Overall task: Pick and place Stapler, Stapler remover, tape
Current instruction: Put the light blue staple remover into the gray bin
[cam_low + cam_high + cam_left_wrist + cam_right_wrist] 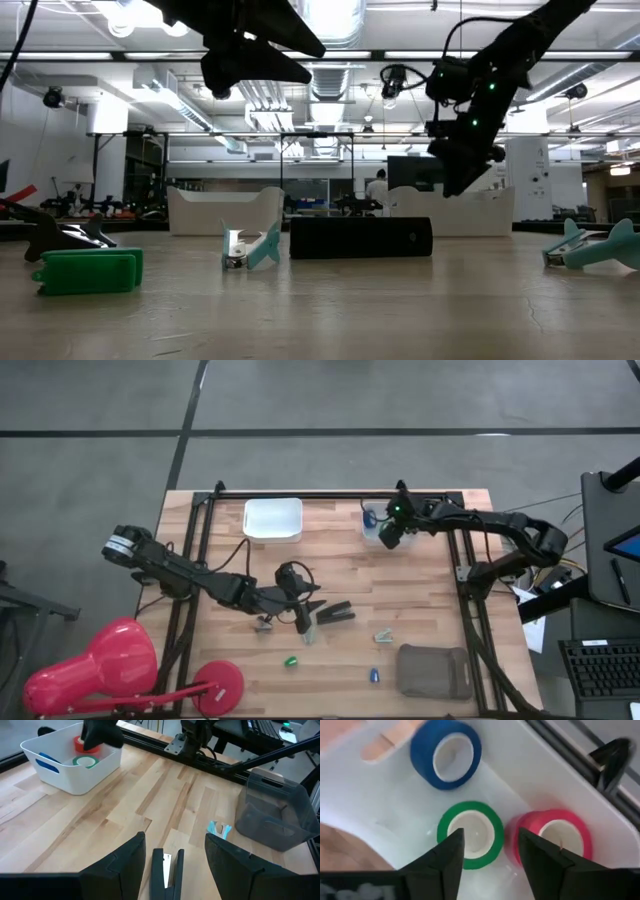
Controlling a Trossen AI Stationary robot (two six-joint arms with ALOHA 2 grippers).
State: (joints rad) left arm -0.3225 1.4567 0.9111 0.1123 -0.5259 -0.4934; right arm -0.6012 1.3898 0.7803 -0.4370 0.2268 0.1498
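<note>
**Left claw over stapler, right claw over tape bin**

L gripper (172, 857) hangs above the black stapler (336, 613) near the table (440, 610) centre, fingers spread apart w/ nothing between them; stapler lies flat on the wood, lined up w/ the gap. R gripper (487, 852) is over the white bin (395, 827) at the table's far edge, fingers apart & empty. In that bin: blue tape (446, 753), green tape (470, 834), red tape (555, 837), all lying flat, green & red touching. A second white bin (273, 519) sits further left along the far edge. Teal staple remover (384, 634) lies right of the stapler; grey bin (434, 670) near the front right corner.
</note>
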